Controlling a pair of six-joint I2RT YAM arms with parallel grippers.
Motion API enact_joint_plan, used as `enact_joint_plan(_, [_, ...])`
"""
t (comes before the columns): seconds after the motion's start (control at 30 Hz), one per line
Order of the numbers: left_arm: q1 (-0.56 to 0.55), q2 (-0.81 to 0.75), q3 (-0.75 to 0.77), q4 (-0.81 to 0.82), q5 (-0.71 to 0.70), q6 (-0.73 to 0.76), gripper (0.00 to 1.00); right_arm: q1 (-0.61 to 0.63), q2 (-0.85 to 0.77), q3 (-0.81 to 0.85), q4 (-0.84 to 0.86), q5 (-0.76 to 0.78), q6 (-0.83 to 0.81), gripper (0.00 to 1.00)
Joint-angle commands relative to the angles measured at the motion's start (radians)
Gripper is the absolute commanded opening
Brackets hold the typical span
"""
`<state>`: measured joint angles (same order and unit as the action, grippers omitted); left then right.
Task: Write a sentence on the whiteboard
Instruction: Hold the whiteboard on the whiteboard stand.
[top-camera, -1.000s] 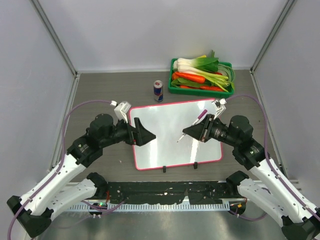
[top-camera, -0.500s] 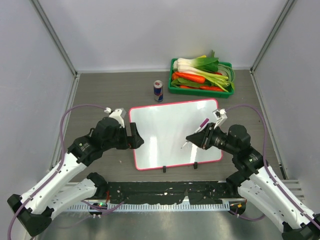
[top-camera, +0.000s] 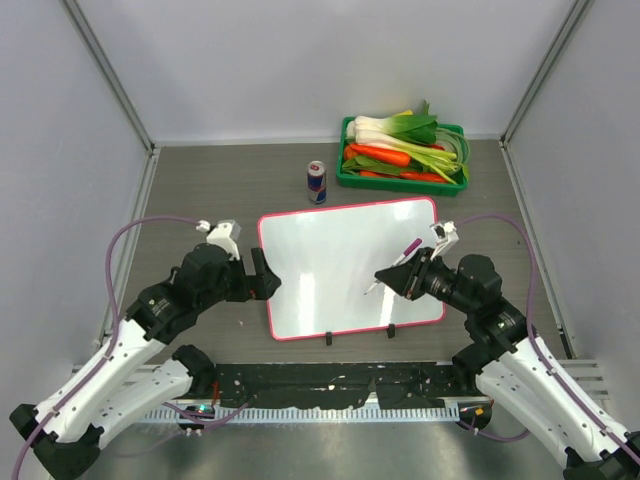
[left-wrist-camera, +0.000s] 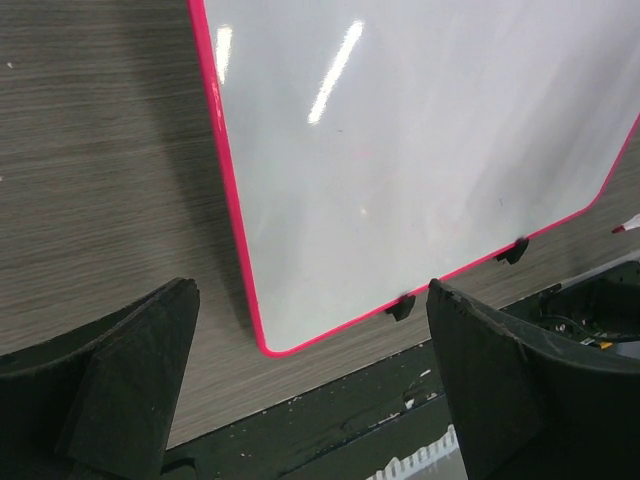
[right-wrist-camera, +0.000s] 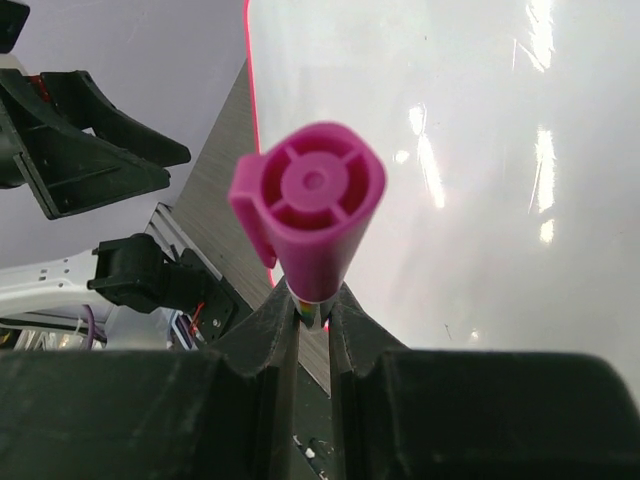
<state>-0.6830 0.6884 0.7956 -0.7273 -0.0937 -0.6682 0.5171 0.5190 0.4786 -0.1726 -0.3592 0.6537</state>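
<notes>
Right gripper (top-camera: 398, 278) pinches a pink marker (right-wrist-camera: 310, 200) between pressed fingers, butt end toward the wrist, tip slanted down over the whiteboard (top-camera: 320, 270), evidently so the arm can lay strokes; whether the tip touches cannot be told. Left gripper (top-camera: 262, 275) is spread wide, holding nothing, just beside the board's left edge, probably posted to steady it. Whiteboard lies flat mid-table between the arms; no sentence shows on it; writing judged not begun.
</notes>
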Motion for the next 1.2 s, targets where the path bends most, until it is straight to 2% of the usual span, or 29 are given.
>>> enact_joint_plan(0.0, [0.007,0.039,0.022,0.019,-0.044,0.036,1.0,-0.002,0.027,0.023,0.035,0.023,-0.034,0.02])
enact_joint_plan(0.1, [0.04,0.052,0.04,-0.015,-0.048,0.047,1.0,0.0,0.049,0.044,0.03,0.032,-0.055,0.01])
enact_joint_plan(0.2, [0.098,0.053,0.037,-0.015,0.007,0.064,1.0,0.0,0.073,0.049,0.05,0.031,-0.069,0.01])
enact_joint_plan(0.43, [0.39,0.059,-0.016,0.049,0.322,0.102,1.0,0.0,0.122,0.069,0.085,0.025,-0.092,0.01])
enact_joint_plan(0.6, [0.52,0.112,-0.051,0.112,0.509,0.075,1.0,0.0,0.167,0.086,0.117,-0.01,-0.095,0.01])
enact_joint_plan(0.7, [0.548,0.125,-0.136,0.27,0.641,0.01,1.0,0.0,0.19,0.077,0.151,-0.024,-0.085,0.02])
enact_joint_plan(0.83, [0.547,0.158,-0.257,0.509,0.736,-0.086,0.99,0.0,0.214,0.078,0.166,-0.038,-0.078,0.01])
enact_joint_plan(1.17, [0.548,0.195,-0.398,0.822,0.736,-0.123,0.95,0.008,0.306,0.095,0.275,-0.07,-0.052,0.02])
